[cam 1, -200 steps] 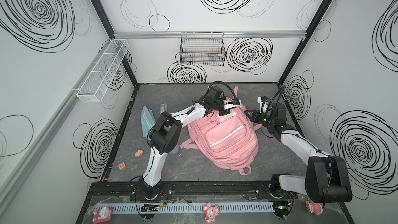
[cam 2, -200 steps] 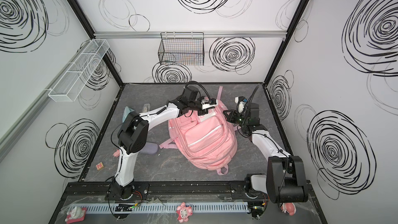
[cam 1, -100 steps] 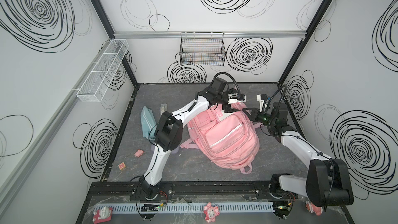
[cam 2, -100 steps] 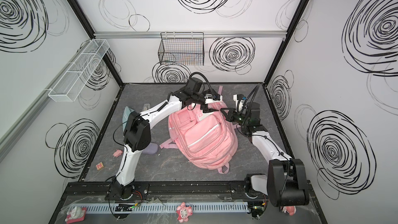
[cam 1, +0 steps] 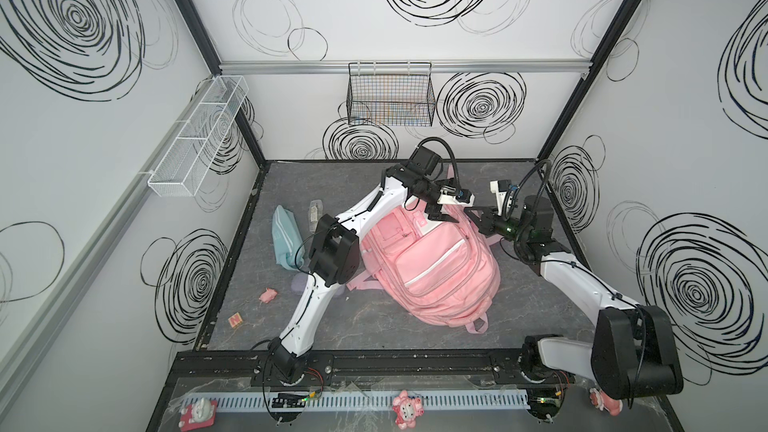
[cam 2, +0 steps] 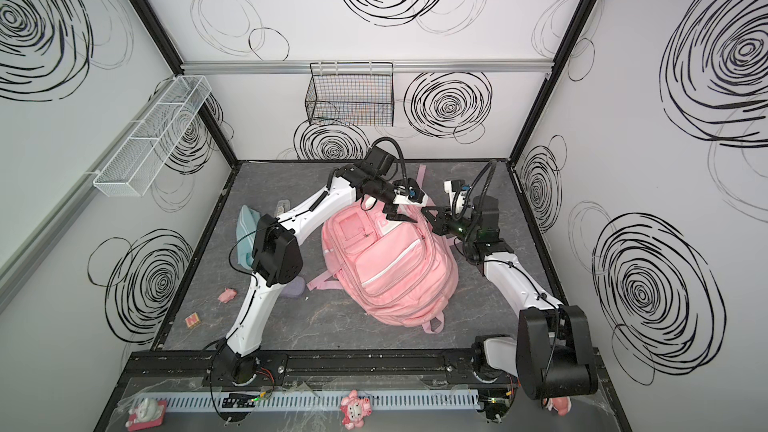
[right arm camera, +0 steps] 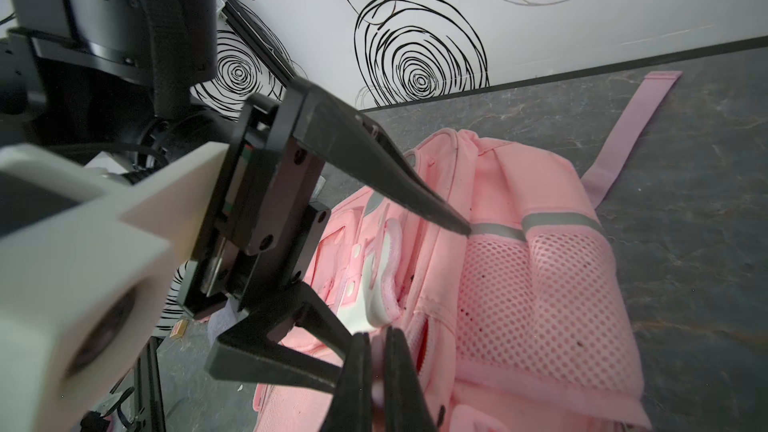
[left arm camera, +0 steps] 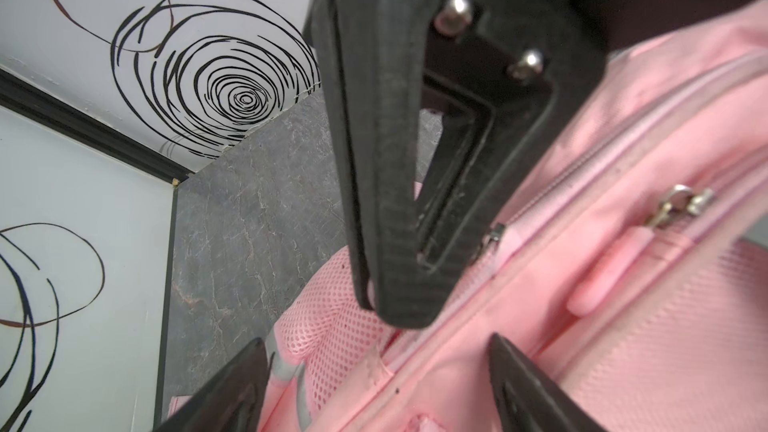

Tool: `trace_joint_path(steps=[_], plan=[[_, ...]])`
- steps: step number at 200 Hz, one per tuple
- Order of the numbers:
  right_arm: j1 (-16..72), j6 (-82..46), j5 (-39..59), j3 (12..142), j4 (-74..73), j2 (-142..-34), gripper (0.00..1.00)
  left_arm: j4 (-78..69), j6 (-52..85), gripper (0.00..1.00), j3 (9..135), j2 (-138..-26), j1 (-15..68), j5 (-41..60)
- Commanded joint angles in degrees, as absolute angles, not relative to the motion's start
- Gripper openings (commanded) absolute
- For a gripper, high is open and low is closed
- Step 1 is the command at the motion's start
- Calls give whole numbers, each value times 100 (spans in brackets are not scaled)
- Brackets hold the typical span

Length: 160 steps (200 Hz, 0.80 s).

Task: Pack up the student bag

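The student bag [cam 1: 432,268] [cam 2: 390,268], a pink backpack with white stripes, lies front up mid-table. My left gripper [cam 1: 444,218] [cam 2: 402,219] [left arm camera: 378,367] hovers open just over the bag's top end, with nothing between its fingers [right arm camera: 395,176]. A closed zip with a pink pull tab [left arm camera: 598,272] runs below it. My right gripper [cam 1: 468,213] [cam 2: 424,213] [right arm camera: 374,367] reaches in from the right and is shut on the bag's fabric edge. In the left wrist view the right gripper [left arm camera: 399,317] pinches the seam beside the mesh side pocket [left arm camera: 332,305] [right arm camera: 540,297].
Left of the bag lie a teal pouch [cam 1: 286,238], a clear case [cam 1: 314,218], a purple lump [cam 1: 301,284], a small pink toy [cam 1: 268,295] and a red block [cam 1: 235,320]. A black wire basket [cam 1: 390,97] hangs on the back wall. A white mesh shelf [cam 1: 199,139] hangs on the left wall.
My left gripper, shut at the bag's top a second ago, has opened and let go. The right gripper stays shut on the bag's edge and has shifted slightly left.
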<state>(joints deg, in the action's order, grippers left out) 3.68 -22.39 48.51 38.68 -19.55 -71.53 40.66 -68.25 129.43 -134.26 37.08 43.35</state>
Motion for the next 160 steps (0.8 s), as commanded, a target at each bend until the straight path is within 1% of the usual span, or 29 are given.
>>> trace_joint_path(steps=[1,13,25,31,54,68,71,73,96,110,131,160], plan=[[359,-2250,4979,4460,-3514,-6801,0,4901,-7102,76,12978,-13785,3900,4569],[360,-2253,4934,4508,-3520,-6777,0,4930,-7106,67,12975,-13840,3933,4502],[358,-2242,4949,4579,-3499,-6789,0,4920,-7109,48,12946,-13852,3962,4385],[365,-2246,4953,4615,-3468,-6802,0,4896,-7106,40,12930,-13852,3964,4349],[360,-2249,4852,4624,-3454,-6794,0,4854,-7103,16,12918,-13818,3923,4356],[360,-2281,4756,4601,-3458,-6761,0,4703,-7021,5,12883,-13769,3885,4369],[360,-2277,4740,4599,-3455,-6752,0,4634,-6975,4,12872,-13752,3865,4366],[360,-2281,4720,4602,-3443,-6744,0,4597,-6936,0,12858,-13737,3860,4368],[360,-2263,4372,4614,-3128,-6652,0,3889,-6446,0,12465,-13480,3750,4313],[357,-2340,3664,4585,-2659,-6546,0,3210,-6031,0,12013,-13206,3664,4266],[317,-2689,2621,4379,-2064,-6307,0,1725,-5171,0,11013,-12685,3489,4065],[265,-3185,1636,3734,-1819,-5810,0,144,-4409,0,9896,-12146,3258,3771]])
